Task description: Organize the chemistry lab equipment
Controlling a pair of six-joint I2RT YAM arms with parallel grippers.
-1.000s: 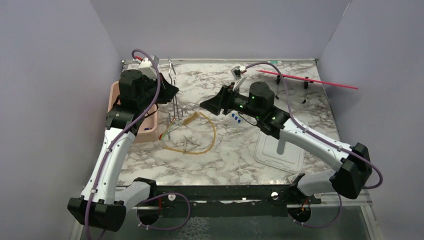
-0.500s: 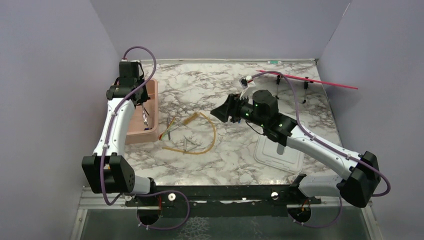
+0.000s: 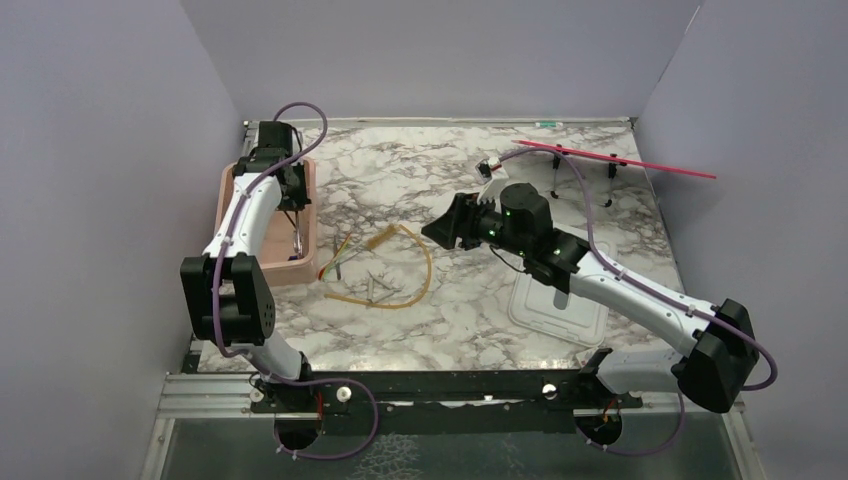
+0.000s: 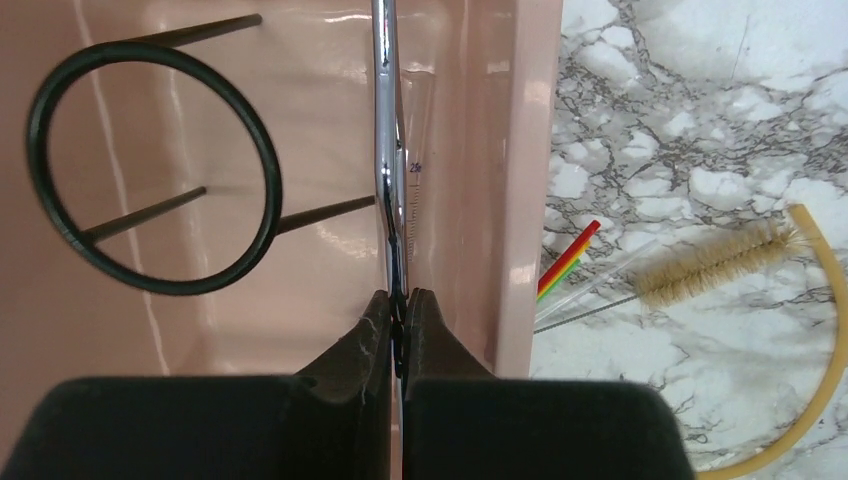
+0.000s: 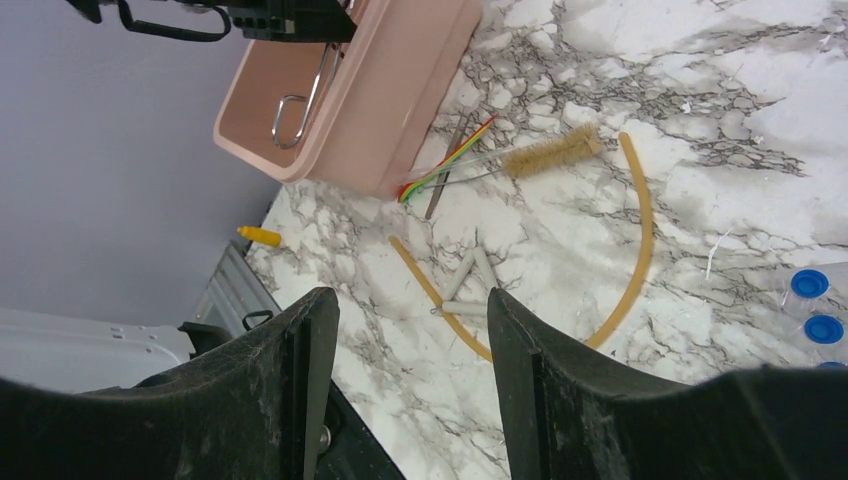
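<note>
Left claw pinched shut on the tongs, which reach into the tub beside the ring. Right claw, fingers spread and holding nothing, is above the tubing on the table — blue-capped tubes nearby.

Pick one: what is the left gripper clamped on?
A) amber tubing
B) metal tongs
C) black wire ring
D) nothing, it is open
B. In the left wrist view, the left gripper is shut on the chrome metal tongs over the pink tub. The black wire ring lies loose in the tub, and the amber tubing is on the table.
</note>
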